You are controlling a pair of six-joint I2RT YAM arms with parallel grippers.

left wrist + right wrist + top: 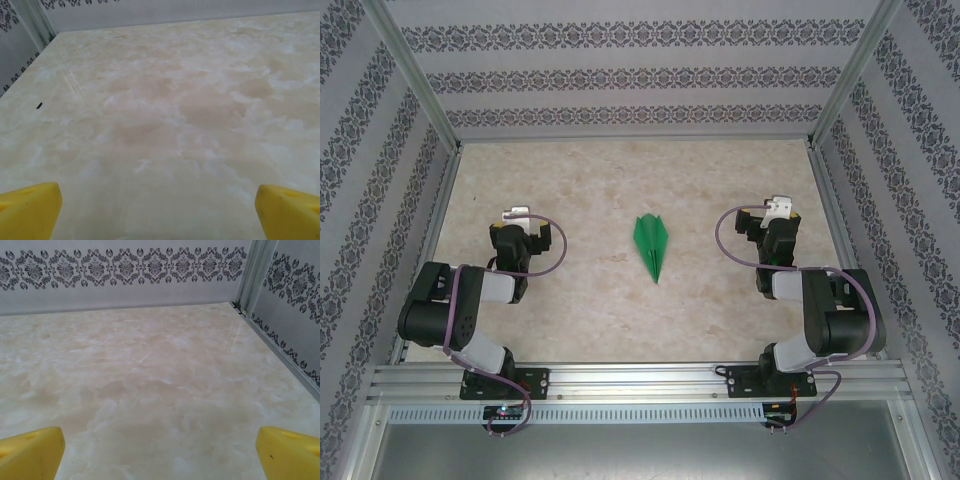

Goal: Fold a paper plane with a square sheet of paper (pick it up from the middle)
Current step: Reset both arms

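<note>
there, slim green paper plane (652, 246)

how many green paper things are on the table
1. The paper plane lies in the middle of the table, between the left pincer and the right pincer, touching neither. Nothing looks hidden.

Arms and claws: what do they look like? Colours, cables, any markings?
The left arm and right arm have bulky black joints with silver-grey links between them. A thin purple cable loops along each arm. A white part sits at each tip. The left claw and right claw have blocky yellow fingers. No markings are legible.
</note>
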